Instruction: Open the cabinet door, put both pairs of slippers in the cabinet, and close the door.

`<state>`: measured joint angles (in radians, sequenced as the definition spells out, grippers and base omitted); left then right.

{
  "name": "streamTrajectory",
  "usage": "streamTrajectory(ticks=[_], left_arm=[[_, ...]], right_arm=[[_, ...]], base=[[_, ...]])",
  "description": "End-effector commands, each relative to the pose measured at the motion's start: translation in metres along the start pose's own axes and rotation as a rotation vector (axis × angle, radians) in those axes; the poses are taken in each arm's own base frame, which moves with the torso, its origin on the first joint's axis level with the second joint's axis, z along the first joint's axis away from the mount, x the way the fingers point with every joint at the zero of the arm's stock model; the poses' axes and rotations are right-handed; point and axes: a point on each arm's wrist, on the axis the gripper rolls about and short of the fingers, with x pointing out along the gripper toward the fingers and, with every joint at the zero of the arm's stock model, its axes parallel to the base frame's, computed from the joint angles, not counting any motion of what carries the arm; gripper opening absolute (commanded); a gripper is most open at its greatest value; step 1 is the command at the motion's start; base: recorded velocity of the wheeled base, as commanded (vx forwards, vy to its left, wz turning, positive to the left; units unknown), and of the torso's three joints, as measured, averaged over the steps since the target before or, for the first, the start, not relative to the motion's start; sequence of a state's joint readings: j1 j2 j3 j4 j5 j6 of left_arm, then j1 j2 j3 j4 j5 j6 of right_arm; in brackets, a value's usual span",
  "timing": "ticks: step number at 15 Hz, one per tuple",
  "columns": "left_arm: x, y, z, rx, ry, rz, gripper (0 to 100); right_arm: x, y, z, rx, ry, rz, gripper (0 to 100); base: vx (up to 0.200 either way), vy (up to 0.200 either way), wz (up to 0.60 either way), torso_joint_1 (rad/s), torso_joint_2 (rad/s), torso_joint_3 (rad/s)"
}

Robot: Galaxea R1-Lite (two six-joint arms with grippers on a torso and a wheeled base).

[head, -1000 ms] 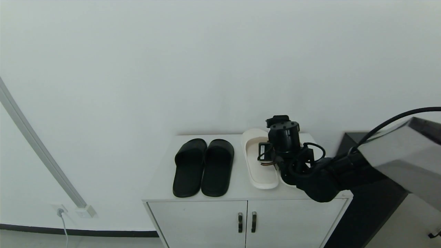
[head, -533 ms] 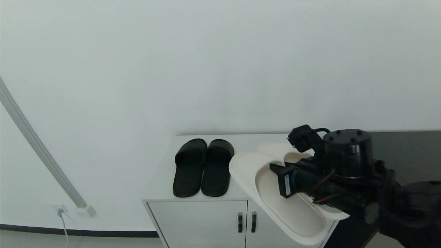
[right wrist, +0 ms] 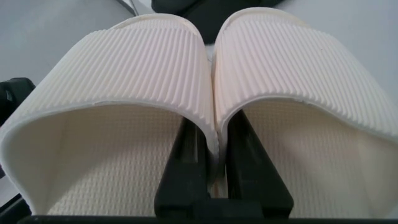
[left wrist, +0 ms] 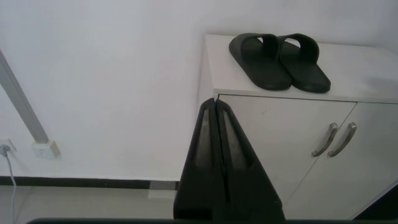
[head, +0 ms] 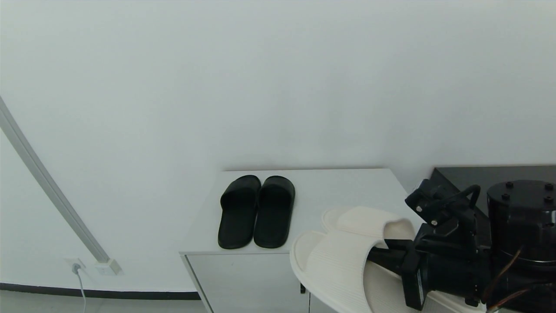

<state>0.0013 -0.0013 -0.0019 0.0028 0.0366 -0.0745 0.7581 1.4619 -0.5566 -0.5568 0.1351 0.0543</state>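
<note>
A pair of black slippers (head: 256, 211) (left wrist: 280, 59) lies side by side on the left part of the white cabinet's top (head: 347, 184). Both cabinet doors (left wrist: 292, 143) are closed, with two metal handles (left wrist: 336, 138) at the middle. My right gripper (head: 382, 257) (right wrist: 214, 146) is shut on the white slippers (head: 343, 256) (right wrist: 143, 68), pinching their two inner strap walls together. It holds them off the cabinet, in front of its right half. My left gripper (left wrist: 216, 109) is shut and empty, low in front of the cabinet's left front corner.
A dark cabinet (head: 469, 174) stands right of the white one. A white wall rises behind. A grey conduit (head: 43, 178) runs diagonally down the wall at left to a socket with a cable (head: 74, 266) near the floor.
My right gripper has lifted the white slippers off the cabinet top and drawn them toward me, down and to the right. The black slippers have not moved.
</note>
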Motion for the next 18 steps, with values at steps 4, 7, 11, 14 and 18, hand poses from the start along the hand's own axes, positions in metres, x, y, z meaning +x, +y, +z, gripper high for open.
streamTrajectory(ticks=[4,7,11,14,18], left_arm=[[0.0,0.0,0.0003,-0.001,0.0,0.001,0],[0.0,0.0,0.0003,-0.001,0.0,0.001,0],[0.0,0.0,0.0003,-0.001,0.0,0.001,0],[0.0,0.0,0.0003,-0.001,0.0,0.001,0],[0.0,0.0,0.0003,-0.002,0.0,0.002,0]], right_arm=[[-0.0024,0.0003,-0.0007,0.001,-0.002,0.001,0],[-0.0017,0.0001,-0.0012,0.001,0.001,0.001,0],[-0.0015,-0.0004,-0.003,0.001,0.007,-0.002,0],[-0.002,-0.0003,-0.0034,0.001,0.009,-0.001,0],[-0.0026,-0.0003,-0.0052,0.002,0.013,-0.001,0]], base=[[-0.05,0.0,0.0,-0.001,0.0,-0.001],[-0.2,0.0,0.0,0.009,0.0,-0.002],[-0.15,0.0,0.0,-0.004,0.0,0.007],[0.0,0.0,0.0,0.0,0.0,0.0],[0.0,0.0,0.0,0.0,0.0,0.0]])
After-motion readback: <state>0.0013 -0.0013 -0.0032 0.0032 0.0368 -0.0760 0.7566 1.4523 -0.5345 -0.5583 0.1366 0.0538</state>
